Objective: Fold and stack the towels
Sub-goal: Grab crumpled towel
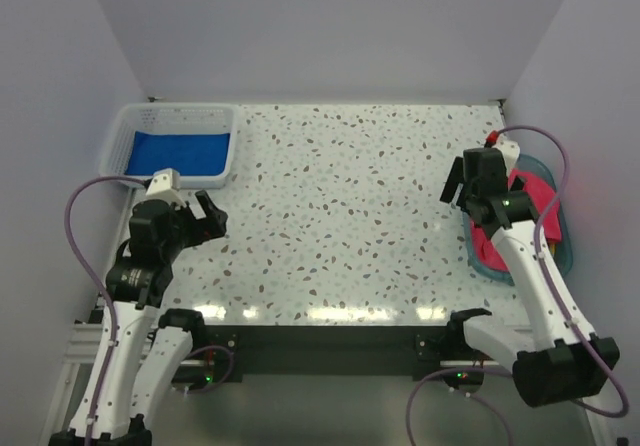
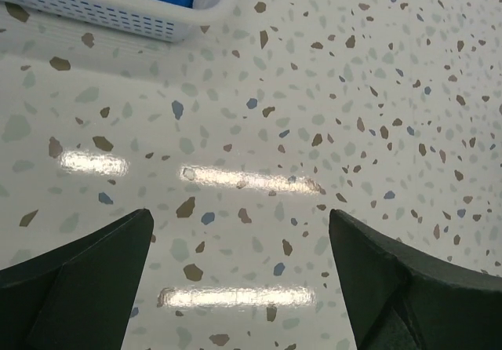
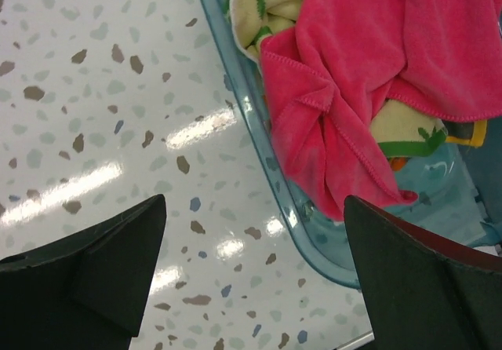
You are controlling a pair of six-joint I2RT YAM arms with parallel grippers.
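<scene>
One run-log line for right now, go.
left tool open, empty | right tool open, by tub | blue towel in basket | pink towel crumpled in tub

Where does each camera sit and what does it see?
Top: above and behind, looking down on the table; both arms show.
Left wrist: looks down past its open jaws at table and white basket corner.
Right wrist: looks down past its open jaws at pink towel in blue tub.
Top and right wrist share the tub.
</scene>
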